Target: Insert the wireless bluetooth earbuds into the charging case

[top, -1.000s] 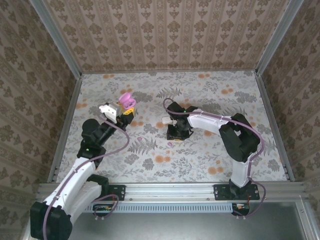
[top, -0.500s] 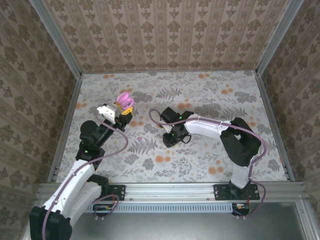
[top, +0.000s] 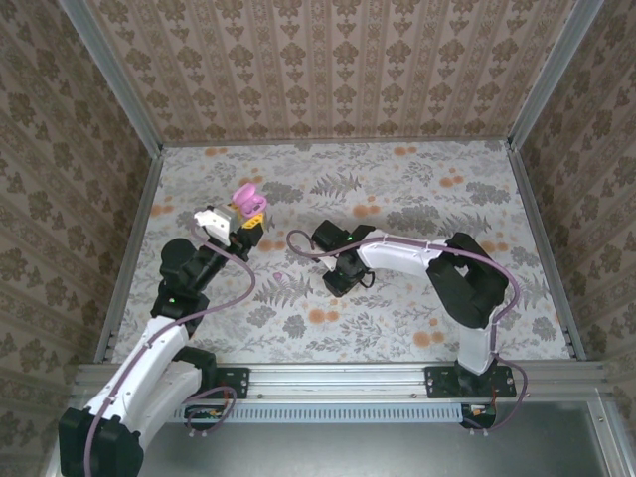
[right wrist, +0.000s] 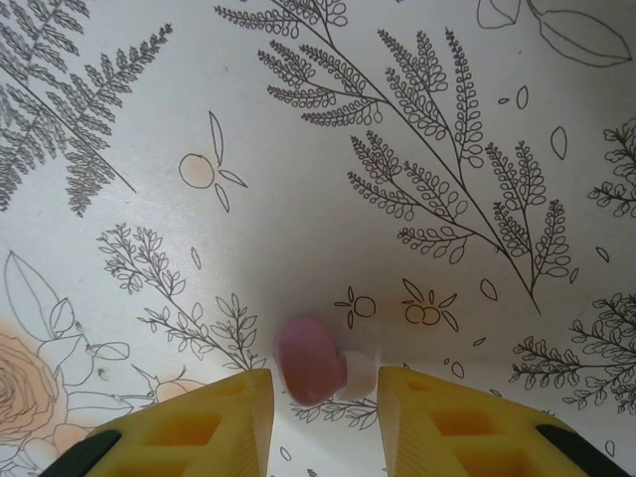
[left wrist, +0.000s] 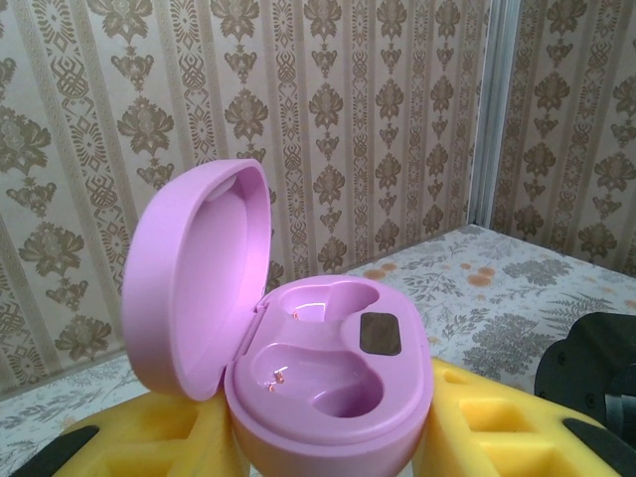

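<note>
Since a second ago, the right fingers (right wrist: 219, 422) have turned, staying about as far from the charging case (left wrist: 328, 397). They flank a pinkish earbud (right wrist: 310, 360) lying on the table (right wrist: 298, 149), right of the case and nearer the arm bases; whether they pinch it is too blurred to tell. Meanwhile the left fingers (left wrist: 487, 427) clamp the case, raised off the table, lid open.
</note>
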